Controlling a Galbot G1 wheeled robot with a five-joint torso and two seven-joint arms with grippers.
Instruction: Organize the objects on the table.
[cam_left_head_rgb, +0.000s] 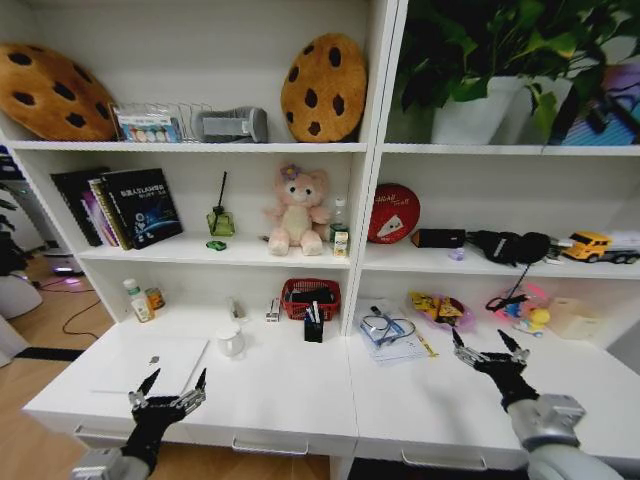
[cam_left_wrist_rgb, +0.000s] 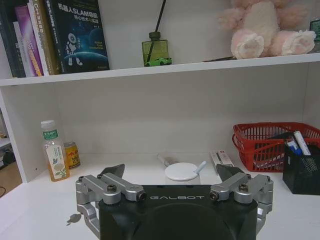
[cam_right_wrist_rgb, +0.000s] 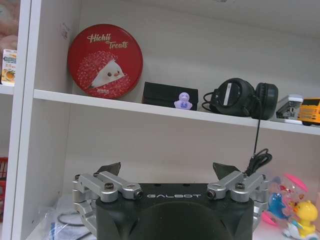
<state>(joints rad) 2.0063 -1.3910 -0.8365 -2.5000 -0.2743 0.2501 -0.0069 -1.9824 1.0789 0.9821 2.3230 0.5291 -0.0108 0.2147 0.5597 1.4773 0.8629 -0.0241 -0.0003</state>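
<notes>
A slim silver laptop lies shut on the left part of the white table. My left gripper hovers open over the front edge beside it, holding nothing. A clear green-labelled bottle stands at the back left corner. Pens stick out of a black holder in front of a red basket. A yellow packet lies in a pink dish at the back right. My right gripper hangs open and empty above the right half. A tiny green car sits on the shelf.
A white lidded cup stands mid-table, with a small can by the bottle. Papers with a looped black cable, toys and a beige box crowd the back right. Shelves above hold books, a plush bear, a red tin and headphones.
</notes>
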